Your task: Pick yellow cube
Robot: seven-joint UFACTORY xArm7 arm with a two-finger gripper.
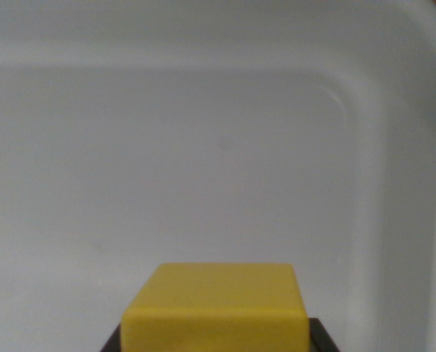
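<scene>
No brand, label or writing is showing anywhere in the wrist view. The yellow cube (216, 308) is sitting at the bottom centre of the frame, with its top face and part of its front face showing; its lower portion is running off the bottom edge. Both visible faces are plain, carrying no marking.

Dark pieces are flanking the cube at its lower corners, one at the wrist view's left and one at the wrist view's right. These are probably the jaws of the gripper (216, 339), but only thin slivers are showing and the rest is lying below the frame. The dark pieces are appearing directly against the cube's sides, so the jaws are reading as clenched on the yellow cube, although actual contact is too small and too blurred to confirm.

Behind and around the cube, a white tub (394, 95) is filling the whole picture. Its floor is occupying the centre, a rounded inner corner is curving at the upper right, and a wall is rising along the wrist view's right. The rim is passing across the top and is being cut off at the upper right corner. The tub surfaces are plain and soft in focus. Whether the cube is resting on the tub floor or hanging above it cannot be told, because the cube's underside is being hidden
</scene>
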